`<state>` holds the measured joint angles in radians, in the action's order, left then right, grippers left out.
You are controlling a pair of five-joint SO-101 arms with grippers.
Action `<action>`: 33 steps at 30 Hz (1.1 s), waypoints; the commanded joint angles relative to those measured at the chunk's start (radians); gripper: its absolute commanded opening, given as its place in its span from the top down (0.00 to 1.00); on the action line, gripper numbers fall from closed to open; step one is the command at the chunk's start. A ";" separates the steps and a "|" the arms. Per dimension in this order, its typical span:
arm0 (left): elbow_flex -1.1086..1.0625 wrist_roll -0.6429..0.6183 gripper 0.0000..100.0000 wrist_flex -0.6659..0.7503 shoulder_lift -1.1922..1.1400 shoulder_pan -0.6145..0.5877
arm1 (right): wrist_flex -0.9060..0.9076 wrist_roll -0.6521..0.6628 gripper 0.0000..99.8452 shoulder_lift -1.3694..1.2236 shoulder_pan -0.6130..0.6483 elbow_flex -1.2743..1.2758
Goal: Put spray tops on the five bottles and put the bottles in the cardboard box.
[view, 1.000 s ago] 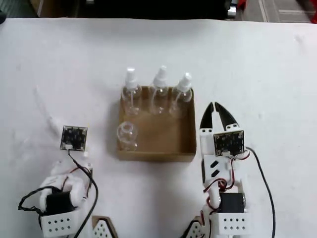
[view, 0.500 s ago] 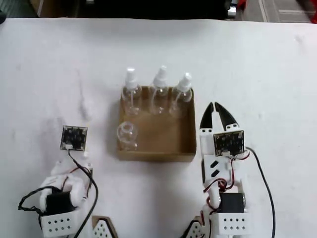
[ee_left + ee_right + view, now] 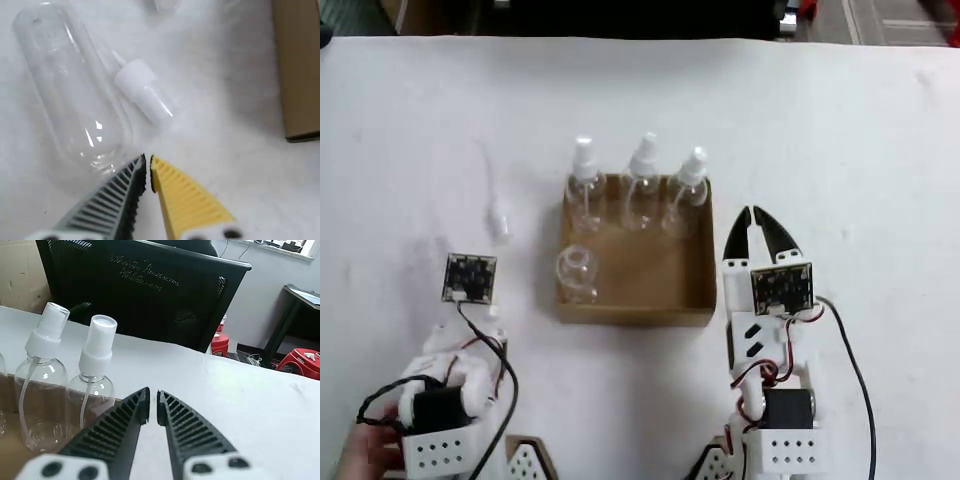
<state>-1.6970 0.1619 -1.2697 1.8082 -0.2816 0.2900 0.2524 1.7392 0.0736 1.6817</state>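
The cardboard box sits mid-table. Along its far wall stand three clear bottles with white spray tops, two of them seen again as capped bottles. A topless bottle stands in the box's front left corner. Left of the box, another clear bottle lies on its side with a loose white spray top next to it; the same spray top is faint from above. My left gripper is shut and holds nothing, just short of that bottle. My right gripper is shut beside the box's right wall.
A person's hand rests by the left arm's base at the front edge. The white table stretches wide to the right and behind the box. A dark chair stands beyond the table's far edge.
The faint lying bottle and loose spray top have shifted rightwards, closer to the box. A hand has appeared by the left arm's base. Neither arm has moved.
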 commanded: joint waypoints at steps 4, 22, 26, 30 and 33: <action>0.005 -0.009 0.98 -0.006 0.002 0.005 | 0.007 0.009 0.98 0.001 0.005 0.012; 0.005 -0.011 0.98 -0.006 0.002 0.005 | 0.001 0.011 0.98 0.001 0.005 0.012; 0.005 -0.011 0.98 -0.006 0.002 0.005 | 0.001 0.011 0.98 0.002 0.005 0.012; 0.005 -0.011 0.98 -0.006 0.004 0.025 | 0.007 0.011 0.98 0.004 0.005 0.012; 0.005 -0.003 0.98 0.003 0.004 0.127 | 0.007 0.011 0.98 0.002 0.005 0.012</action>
<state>-1.6955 0.1619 -1.2697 1.8082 -0.2401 0.2900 0.2524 1.7392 0.0736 1.6817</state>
